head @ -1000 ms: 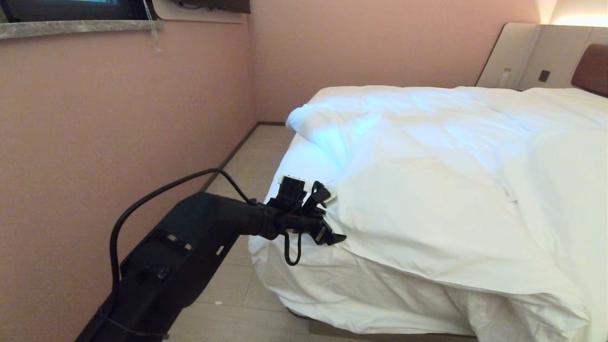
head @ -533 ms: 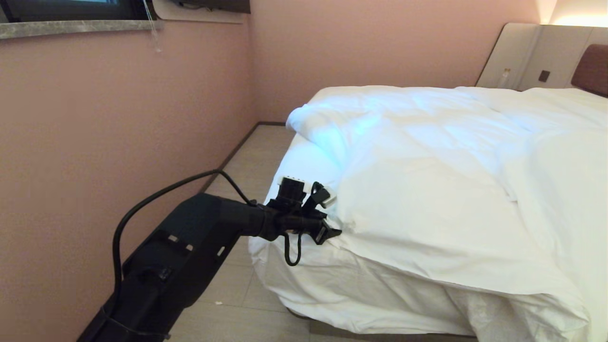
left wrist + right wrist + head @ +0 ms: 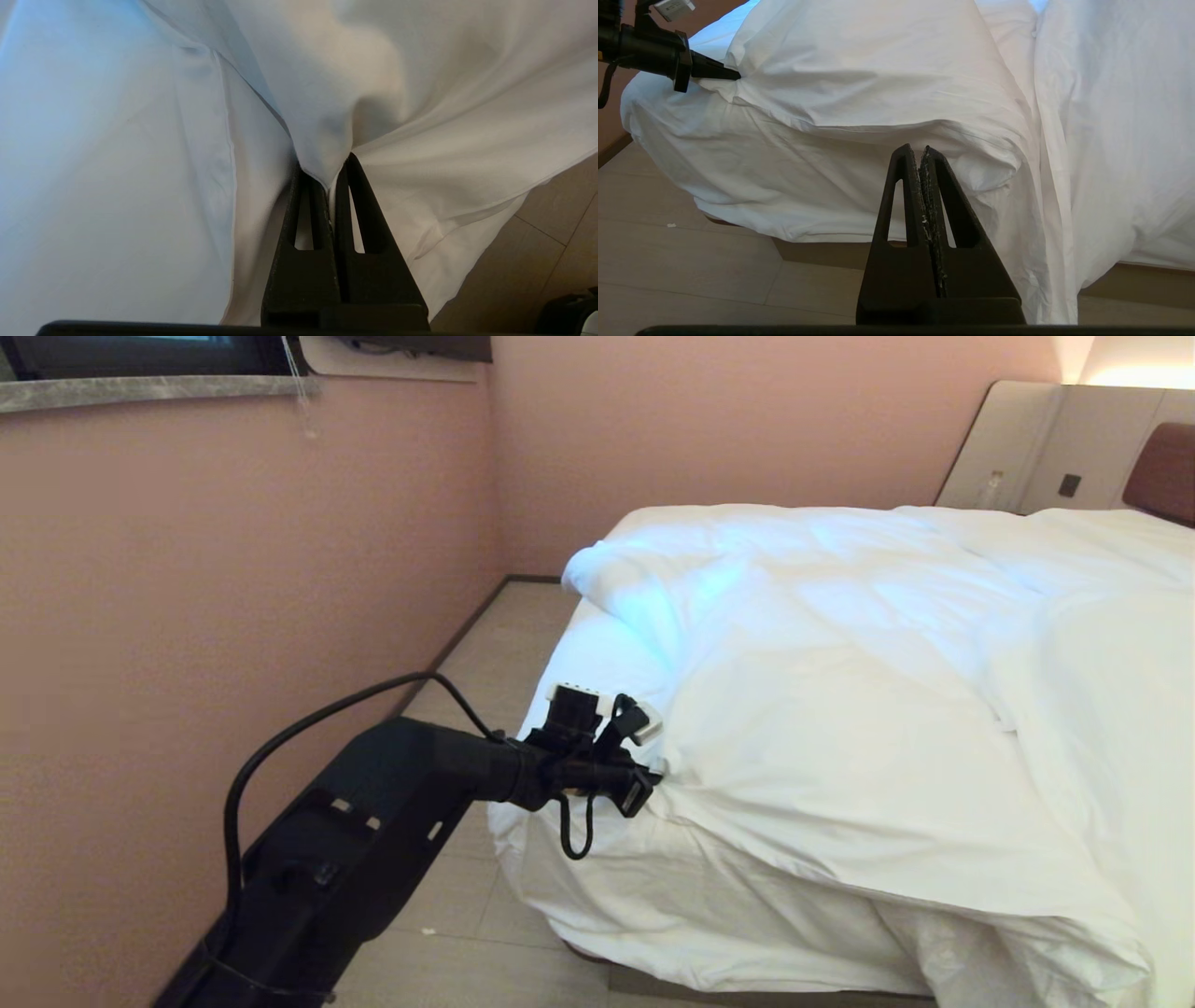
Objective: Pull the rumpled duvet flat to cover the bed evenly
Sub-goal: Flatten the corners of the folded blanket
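Left wrist view: left claw (image 3: 327, 175) pinches the duvet (image 3: 420, 93) hem ahead; soft, bulky fabric should drag easily from this edge.

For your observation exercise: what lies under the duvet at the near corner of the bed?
Under the duvet, a creased white sheet drapes over the bed's corner, with a strip of base below. The mattress itself is covered. The left gripper pinches the duvet's edge.
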Controlling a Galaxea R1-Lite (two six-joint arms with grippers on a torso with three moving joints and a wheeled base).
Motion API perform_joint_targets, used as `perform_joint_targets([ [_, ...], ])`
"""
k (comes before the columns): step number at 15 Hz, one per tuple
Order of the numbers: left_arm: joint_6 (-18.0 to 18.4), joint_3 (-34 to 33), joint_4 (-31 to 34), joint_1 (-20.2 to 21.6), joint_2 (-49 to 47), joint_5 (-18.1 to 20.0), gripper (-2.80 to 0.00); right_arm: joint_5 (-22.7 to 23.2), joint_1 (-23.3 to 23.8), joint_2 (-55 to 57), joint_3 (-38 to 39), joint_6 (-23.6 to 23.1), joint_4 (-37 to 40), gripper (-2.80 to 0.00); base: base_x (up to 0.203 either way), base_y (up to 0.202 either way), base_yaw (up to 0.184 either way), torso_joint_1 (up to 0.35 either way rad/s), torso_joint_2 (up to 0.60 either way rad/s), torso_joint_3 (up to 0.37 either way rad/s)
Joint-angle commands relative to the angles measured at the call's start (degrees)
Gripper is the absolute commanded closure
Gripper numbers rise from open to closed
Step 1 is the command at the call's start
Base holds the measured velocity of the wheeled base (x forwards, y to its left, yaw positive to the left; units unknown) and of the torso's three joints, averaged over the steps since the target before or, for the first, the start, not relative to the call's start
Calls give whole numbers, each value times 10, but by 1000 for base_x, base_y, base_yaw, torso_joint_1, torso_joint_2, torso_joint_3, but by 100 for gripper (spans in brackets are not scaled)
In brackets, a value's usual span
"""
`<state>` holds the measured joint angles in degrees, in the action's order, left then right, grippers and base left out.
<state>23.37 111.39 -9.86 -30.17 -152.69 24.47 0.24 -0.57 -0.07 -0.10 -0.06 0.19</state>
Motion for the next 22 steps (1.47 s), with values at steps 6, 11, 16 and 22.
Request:
perform_joint_targets([
  [6,-13,-83,3,17,107,-14,0,0,0,1,0,0,0,0,0,0,0,0,0,0],
  [11,-4,-221,-1,32,240,-52,0,0,0,1,0,0,0,0,0,0,0,0,0,0],
  [16,-2,-325,-2,69,385,-69,0,0,0,1,0,0,0,0,0,0,0,0,0,0],
  [22,-3,-463,5,110,582,-106,0,0,0,1,0,0,0,0,0,0,0,0,0,0],
])
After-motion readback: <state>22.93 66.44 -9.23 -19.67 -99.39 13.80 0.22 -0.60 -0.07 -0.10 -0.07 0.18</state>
